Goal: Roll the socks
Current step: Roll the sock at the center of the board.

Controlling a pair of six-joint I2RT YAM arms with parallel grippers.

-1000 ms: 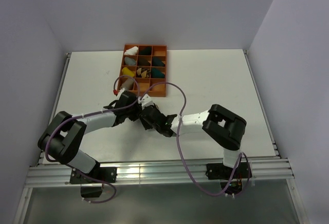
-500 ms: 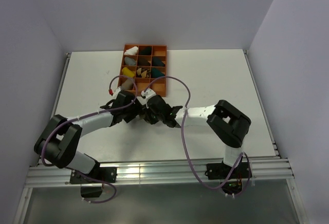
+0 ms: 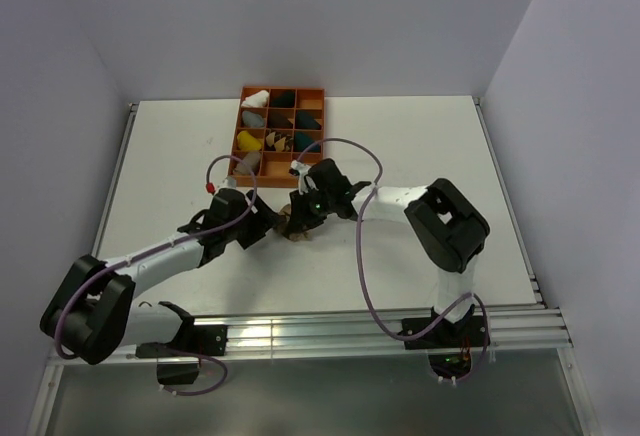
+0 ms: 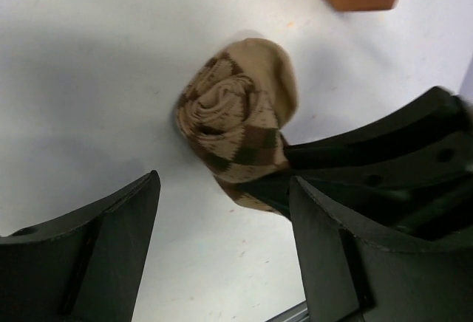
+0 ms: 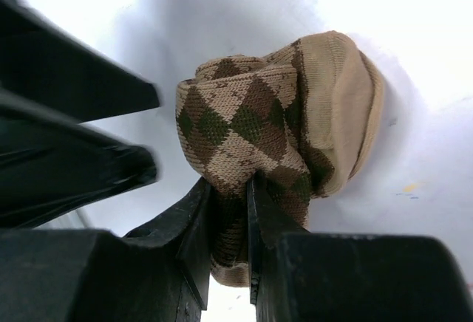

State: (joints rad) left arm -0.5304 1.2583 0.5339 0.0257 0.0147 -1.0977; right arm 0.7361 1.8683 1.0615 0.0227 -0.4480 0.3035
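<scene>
1. The socks point(image 3: 296, 224) lie as one rolled bundle on the white table point(image 3: 420, 156), just in front of the near edge of the orange tray point(image 3: 324, 131), between the two grippers
2. In the left wrist view the bundle point(image 4: 236, 115) turns its coiled end towards the camera: a tight spiral of plain tan knit at the core, wrapped by argyle fabric
3. Its long axis there runs from a smooth tan cap at the upper right down to a loose argyle tail at the lower right; in the top view the bundle is too small to tell which way it points
4. The fabric is soft ribbed knit, with tan and dark brown diamonds crossed by thin pale lines; the cap is plain tan and rounded
5. The right gripper point(image 5: 230, 204) is clamped on the argyle tail, its black fingers pressed close with only the cloth between them
6. The left gripper point(image 4: 223, 183) stands wide apart, its two matt black fingers well clear on either side of the bundle, touching nothing
7. The tray is rigid, split into square compartments holding other sock bundles
</scene>
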